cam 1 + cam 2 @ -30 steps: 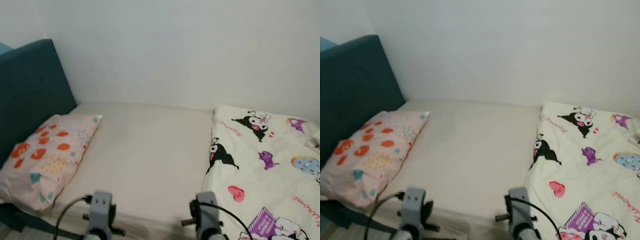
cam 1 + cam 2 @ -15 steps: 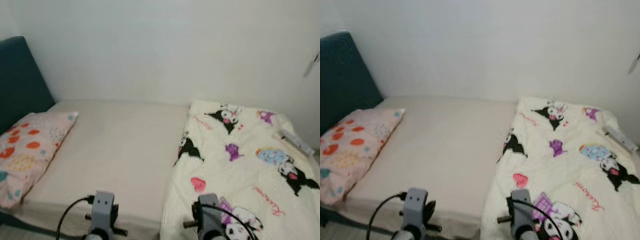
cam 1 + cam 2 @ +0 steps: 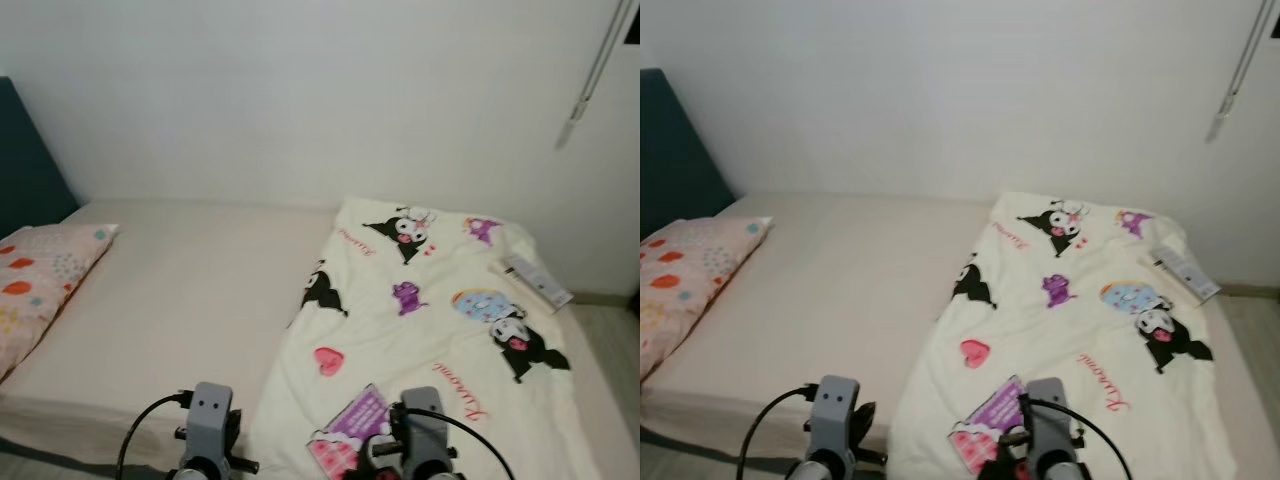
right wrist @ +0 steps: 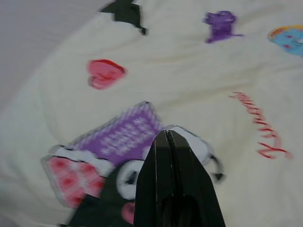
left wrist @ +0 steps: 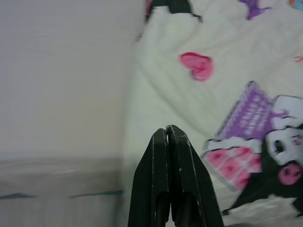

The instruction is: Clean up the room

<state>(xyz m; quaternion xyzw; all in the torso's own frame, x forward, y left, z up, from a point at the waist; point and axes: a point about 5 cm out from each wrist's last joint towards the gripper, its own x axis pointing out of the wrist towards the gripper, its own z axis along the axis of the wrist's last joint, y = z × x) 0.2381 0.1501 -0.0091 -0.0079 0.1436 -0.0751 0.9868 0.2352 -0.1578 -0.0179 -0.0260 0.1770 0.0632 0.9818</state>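
The cartoon-print blanket (image 3: 440, 330) is lying spread over the right half of the bed (image 3: 190, 300), filling the centre and lower right of the head frame, with its near part running down past the right arm to the bottom of the frame; a white remote control (image 3: 537, 281) is resting on the blanket's far right edge, in the right middle of the frame, and this is looking like the main hazard, since any tug on the fabric could be sliding it off onto the floor; the left end effector (image 5: 168, 142) is sitting closed and empty at the blanket's left border, and the right end effector (image 4: 169, 146) is likewise pinched shut with nothing in it, hovering over the purple print, so a grab attempted without opening would be merely pushing the cloth; a spotted pillow (image 3: 40, 280) is lying at the left edge beside the dark teal headboard (image 3: 25, 170); a cord or rod (image 3: 590, 80) is hanging down the wall at upper right.
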